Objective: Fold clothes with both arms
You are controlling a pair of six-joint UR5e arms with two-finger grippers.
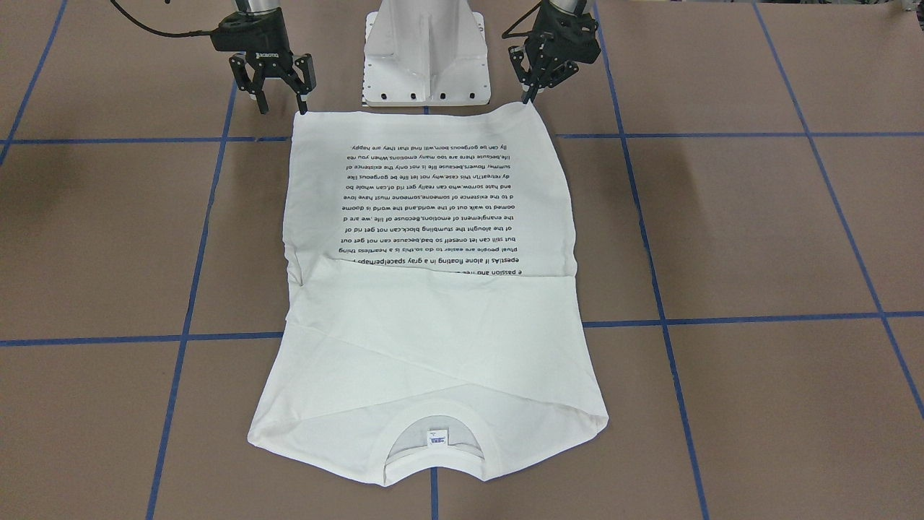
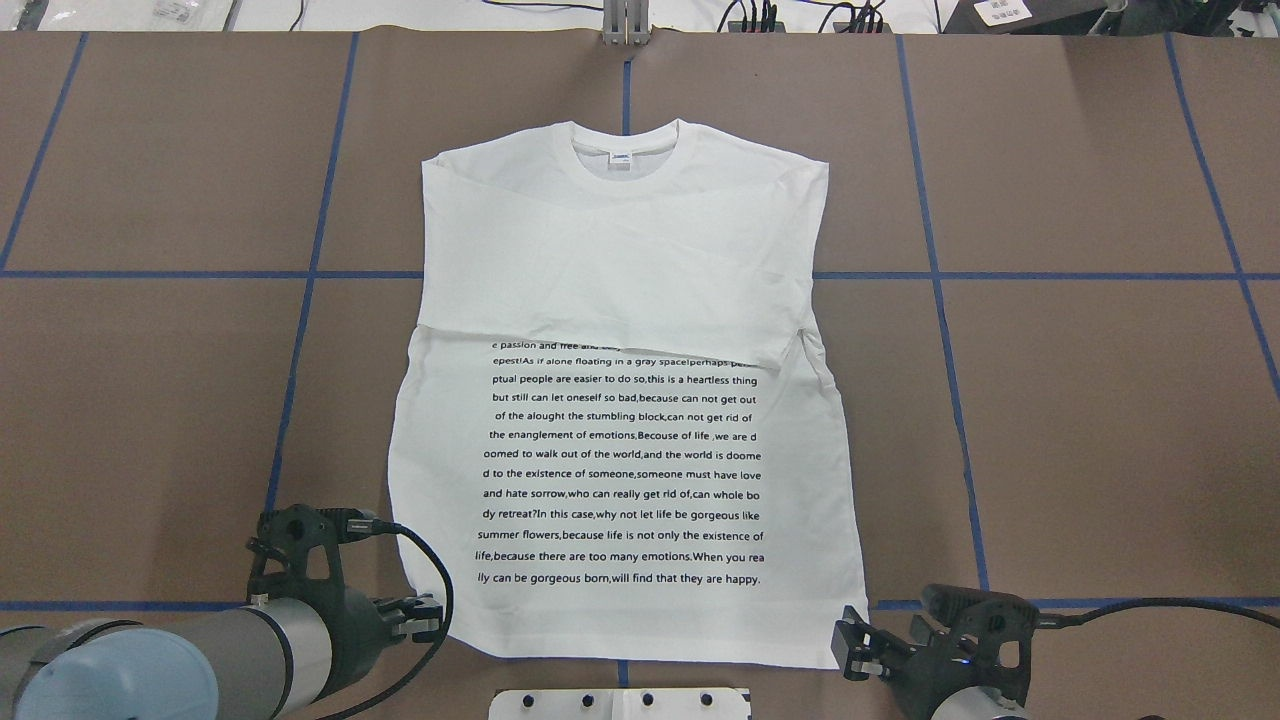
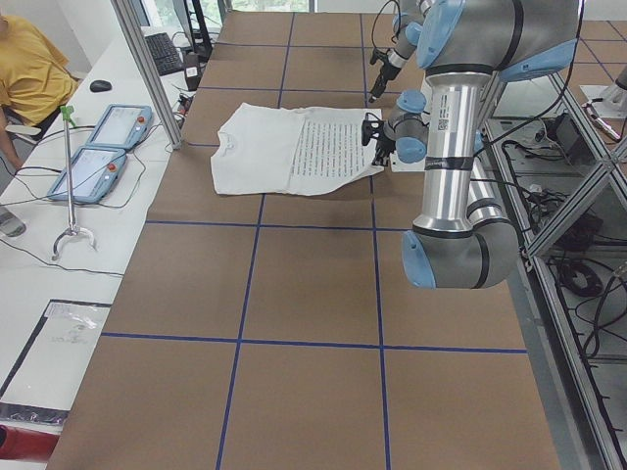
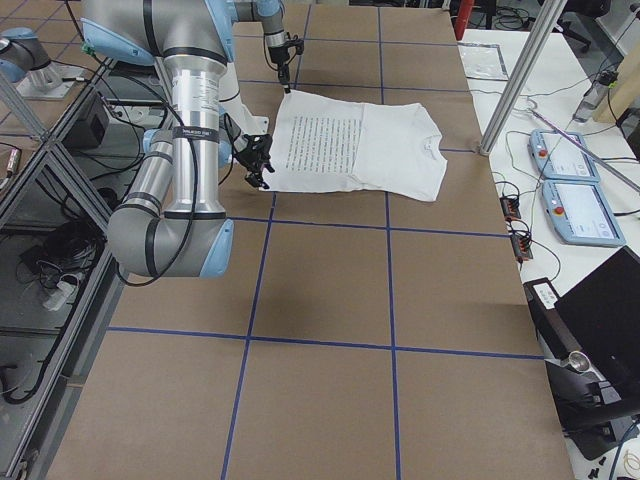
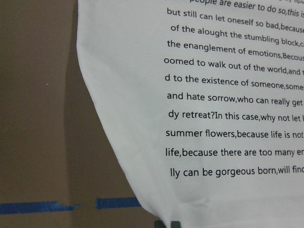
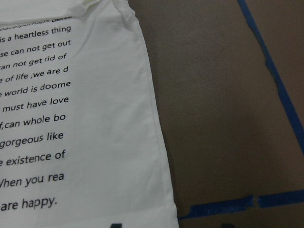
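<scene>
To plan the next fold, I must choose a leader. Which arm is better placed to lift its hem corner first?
Left, probably. The left hand is closed at its corner of the T-shirt hem, seemingly pinching it. The right hand is open, fingers astride its corner, not gripping yet.

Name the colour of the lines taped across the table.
Blue; the tape shows best in the overhead view.

- white long-sleeved cotton T-shirt [image 2: 620, 250]: flat on brown desk [image 2: 1050, 420], text up; sleeves folded across chest
- silver-grey left arm [image 3: 456, 147], right arm [image 4: 195, 120]: low at the hem's two corners
</scene>
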